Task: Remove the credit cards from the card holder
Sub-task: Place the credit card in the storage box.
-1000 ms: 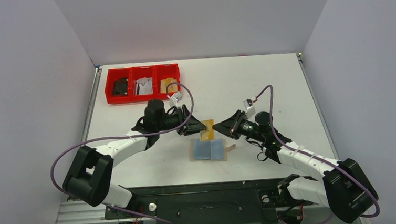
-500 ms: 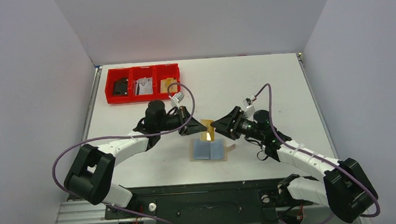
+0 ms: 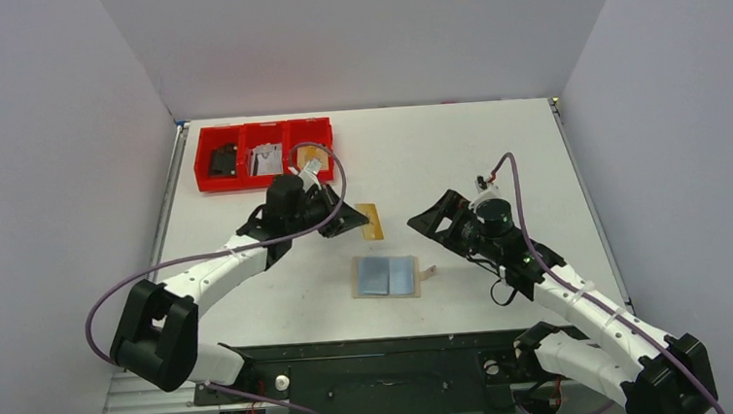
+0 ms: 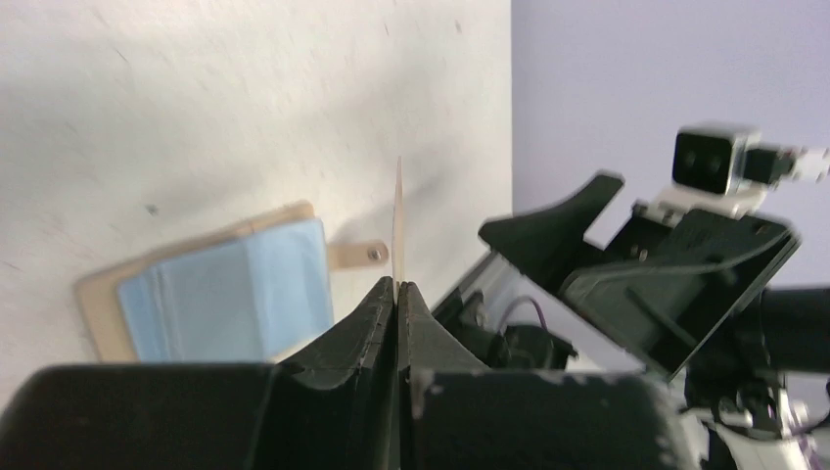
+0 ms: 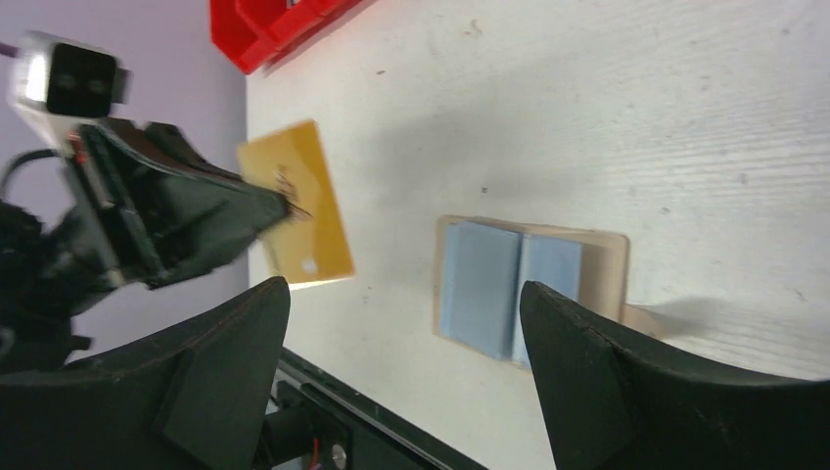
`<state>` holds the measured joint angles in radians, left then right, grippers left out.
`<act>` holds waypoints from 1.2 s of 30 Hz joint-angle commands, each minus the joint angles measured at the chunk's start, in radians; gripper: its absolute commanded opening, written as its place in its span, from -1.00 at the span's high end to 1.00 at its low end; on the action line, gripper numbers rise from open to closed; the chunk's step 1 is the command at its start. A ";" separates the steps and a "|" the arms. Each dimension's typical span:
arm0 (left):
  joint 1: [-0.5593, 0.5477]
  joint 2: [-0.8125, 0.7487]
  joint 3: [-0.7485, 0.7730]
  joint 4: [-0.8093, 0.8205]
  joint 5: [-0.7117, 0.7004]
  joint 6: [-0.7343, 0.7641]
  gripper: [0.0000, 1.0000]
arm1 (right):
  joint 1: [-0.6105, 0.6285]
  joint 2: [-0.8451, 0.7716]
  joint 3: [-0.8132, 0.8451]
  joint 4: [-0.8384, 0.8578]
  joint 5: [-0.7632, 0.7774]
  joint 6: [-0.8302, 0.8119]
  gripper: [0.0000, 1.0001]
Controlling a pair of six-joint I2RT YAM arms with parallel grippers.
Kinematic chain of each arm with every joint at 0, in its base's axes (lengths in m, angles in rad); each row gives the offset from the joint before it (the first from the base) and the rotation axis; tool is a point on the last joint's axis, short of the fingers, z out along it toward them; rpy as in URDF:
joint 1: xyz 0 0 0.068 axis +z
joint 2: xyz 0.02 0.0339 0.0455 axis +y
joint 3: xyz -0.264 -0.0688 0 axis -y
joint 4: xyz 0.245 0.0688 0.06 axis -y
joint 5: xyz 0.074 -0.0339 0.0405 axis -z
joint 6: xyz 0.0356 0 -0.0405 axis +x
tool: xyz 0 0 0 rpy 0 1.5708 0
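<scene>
The tan card holder (image 3: 357, 284) lies open and flat on the table near the front middle, showing pale blue cards (image 3: 387, 276) inside; it also shows in the left wrist view (image 4: 98, 294) and the right wrist view (image 5: 609, 257). My left gripper (image 3: 354, 218) is shut on an orange-yellow credit card (image 3: 371, 220), held above the table just beyond the holder. That card is edge-on between the fingertips in the left wrist view (image 4: 397, 220) and flat-faced in the right wrist view (image 5: 299, 201). My right gripper (image 3: 430, 220) stands open and empty to the right of the card.
A red three-compartment tray (image 3: 261, 127) with small items sits at the back left, its corner in the right wrist view (image 5: 264, 29). The holder's strap tab (image 3: 428, 273) sticks out to the right. The table's black front edge (image 3: 372, 348) runs close in front of the holder.
My right gripper let go of the orange-yellow card, opened wide and drew back to the right. My left gripper shut on the card and carried it slightly away from the holder.
</scene>
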<state>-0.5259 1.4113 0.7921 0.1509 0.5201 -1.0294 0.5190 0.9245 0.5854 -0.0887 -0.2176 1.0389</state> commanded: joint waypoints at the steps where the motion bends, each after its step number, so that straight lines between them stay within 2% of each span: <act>1: 0.033 -0.044 0.148 -0.179 -0.311 0.069 1.00 | 0.008 -0.017 0.039 -0.109 0.098 -0.063 -0.67; 5: 0.065 0.014 0.263 -0.265 -0.461 0.075 1.00 | 0.006 -0.023 0.042 -0.138 0.101 -0.076 -0.66; 11: 0.129 0.180 0.493 -0.383 -0.557 0.211 1.00 | 0.008 -0.055 0.040 -0.184 0.112 -0.092 -0.66; 18: 0.249 0.398 0.735 -0.489 -0.443 0.375 1.00 | 0.006 -0.102 0.045 -0.237 0.125 -0.115 -0.67; 23: 0.294 0.520 0.887 -0.545 -0.350 0.464 1.00 | 0.005 -0.107 0.050 -0.259 0.113 -0.127 -0.66; 36: 0.347 0.761 1.087 -0.547 -0.266 0.586 1.00 | 0.009 -0.138 0.046 -0.290 0.105 -0.127 -0.66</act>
<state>-0.1959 2.1139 1.7920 -0.4084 0.2123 -0.5098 0.5190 0.8185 0.5896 -0.3759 -0.1192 0.9260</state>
